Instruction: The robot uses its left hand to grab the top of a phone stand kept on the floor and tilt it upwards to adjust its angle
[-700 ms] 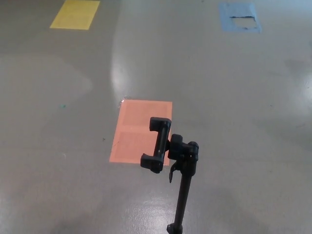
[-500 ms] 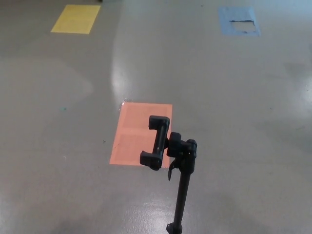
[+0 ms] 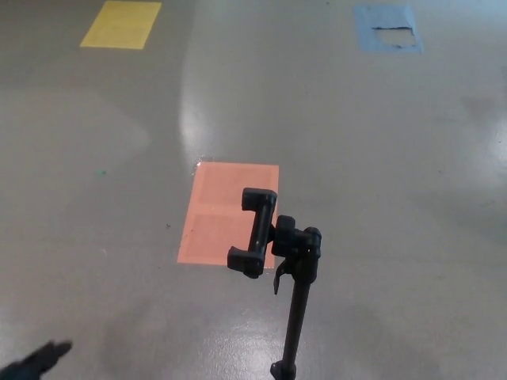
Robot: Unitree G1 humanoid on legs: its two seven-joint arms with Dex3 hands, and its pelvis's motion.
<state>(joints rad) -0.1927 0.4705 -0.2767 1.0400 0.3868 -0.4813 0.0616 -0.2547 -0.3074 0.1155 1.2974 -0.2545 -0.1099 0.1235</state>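
1. The phone stand (image 3: 273,261) stands on the floor (image 3: 380,158), low in the head view and a little right of centre. It is black all over.
2. Its clamp head (image 3: 253,233) sits at the top of a thin upright pole (image 3: 298,317). The clamp is a bracket with a short jaw at each end, both pointing toward picture left, and nothing is held between them.
3. A knuckle joint (image 3: 297,241) links the clamp to the pole, with a small lever hanging just below it. The foot of the pole runs off the bottom edge of the picture.
4. Behind the clamp lies an orange rectangle (image 3: 222,212) marked on the floor; the clamp overlaps its lower right corner in this view.
5. The left robot hand (image 3: 36,360) shows only as a dark tip at the bottom left corner, well apart from the stand and touching nothing. Too little of it shows to tell whether its fingers are spread or closed.
6. The right robot hand does not appear.
7. Farther off, a yellow rectangle (image 3: 120,24) lies at the top left and a blue rectangle (image 3: 388,29) with a worn patch at the top right.
8. The floor is grey and glossy, with pale reflections.
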